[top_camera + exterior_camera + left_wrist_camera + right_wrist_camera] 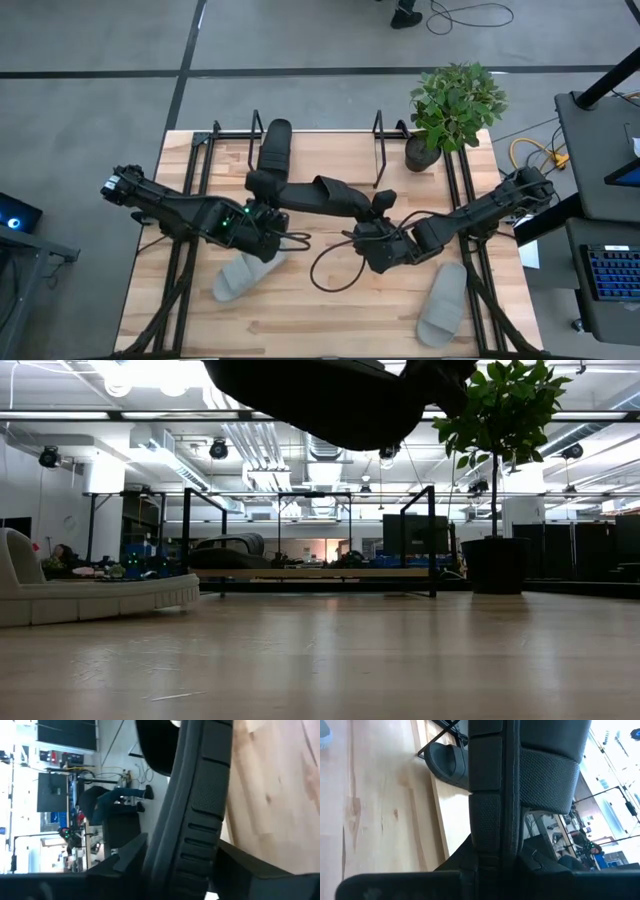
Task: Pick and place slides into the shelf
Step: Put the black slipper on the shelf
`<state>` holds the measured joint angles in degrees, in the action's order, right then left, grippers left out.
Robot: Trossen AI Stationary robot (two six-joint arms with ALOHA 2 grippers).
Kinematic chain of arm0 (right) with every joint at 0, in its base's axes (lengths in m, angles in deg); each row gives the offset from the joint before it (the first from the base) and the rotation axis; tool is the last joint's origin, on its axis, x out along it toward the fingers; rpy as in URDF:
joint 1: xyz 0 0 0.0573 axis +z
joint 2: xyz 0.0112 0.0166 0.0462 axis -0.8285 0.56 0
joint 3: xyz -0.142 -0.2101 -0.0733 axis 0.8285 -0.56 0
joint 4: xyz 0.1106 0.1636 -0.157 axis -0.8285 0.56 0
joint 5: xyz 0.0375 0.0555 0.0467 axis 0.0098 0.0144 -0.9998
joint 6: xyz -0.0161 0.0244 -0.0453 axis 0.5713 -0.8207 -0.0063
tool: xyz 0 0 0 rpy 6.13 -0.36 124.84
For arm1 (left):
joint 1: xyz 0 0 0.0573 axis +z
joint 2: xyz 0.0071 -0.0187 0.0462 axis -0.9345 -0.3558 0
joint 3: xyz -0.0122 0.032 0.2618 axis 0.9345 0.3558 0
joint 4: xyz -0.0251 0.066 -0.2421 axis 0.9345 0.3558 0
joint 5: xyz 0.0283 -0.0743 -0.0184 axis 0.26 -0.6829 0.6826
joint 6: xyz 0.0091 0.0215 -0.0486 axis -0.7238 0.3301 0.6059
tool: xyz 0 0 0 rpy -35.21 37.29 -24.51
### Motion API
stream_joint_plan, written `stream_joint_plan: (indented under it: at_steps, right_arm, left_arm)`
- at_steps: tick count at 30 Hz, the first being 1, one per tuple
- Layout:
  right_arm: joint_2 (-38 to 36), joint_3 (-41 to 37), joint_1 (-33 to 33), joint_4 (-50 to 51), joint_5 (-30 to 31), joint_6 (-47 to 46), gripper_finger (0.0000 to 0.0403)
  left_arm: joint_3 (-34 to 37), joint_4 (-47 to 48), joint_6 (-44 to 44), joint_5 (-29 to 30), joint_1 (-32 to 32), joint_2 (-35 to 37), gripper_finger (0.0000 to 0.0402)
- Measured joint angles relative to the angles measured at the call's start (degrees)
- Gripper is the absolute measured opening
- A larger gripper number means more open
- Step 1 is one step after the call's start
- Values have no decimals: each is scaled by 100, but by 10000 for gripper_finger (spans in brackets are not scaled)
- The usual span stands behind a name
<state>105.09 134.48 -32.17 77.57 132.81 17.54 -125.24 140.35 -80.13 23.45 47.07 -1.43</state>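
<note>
Plenty of bare tabletop [330, 320] along your near edge. Both grippers share one black slide [320, 195] lifted mid-table: right gripper [372, 240] fingers pinching its right end, left gripper [268, 222] fingers closing around its left end. Another black slide [272, 150] lies in the shelf [380, 140] at the far edge. Grey slides [240, 278] [442, 302] lie near; potted plant [450, 110] crowds the far right.

Four slides: two black [274, 147] [325, 196], two light grey [243, 277] [443, 304]. One wire shelf [385, 150] at twelve o'clock. One potted plant [455, 100] at one o'clock. Two arms.
</note>
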Motion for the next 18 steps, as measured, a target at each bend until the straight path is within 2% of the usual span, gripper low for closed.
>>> stream_joint_plan:
  at_steps: [7, 14, 18]
  right_arm:
    - [-16, 7, -2, -11, 68, 2, 47]
    - [-23, 7, -2, -9, 146, 18, 51]
    - [-148, 7, 89, 82, 622, -150, 113]
  left_arm:
    - [7, 17, -31, -129, -4, 0, 51]
    - [7, -25, 136, -47, -2, 0, 48]
    - [7, -84, 142, 19, -4, -4, 48]
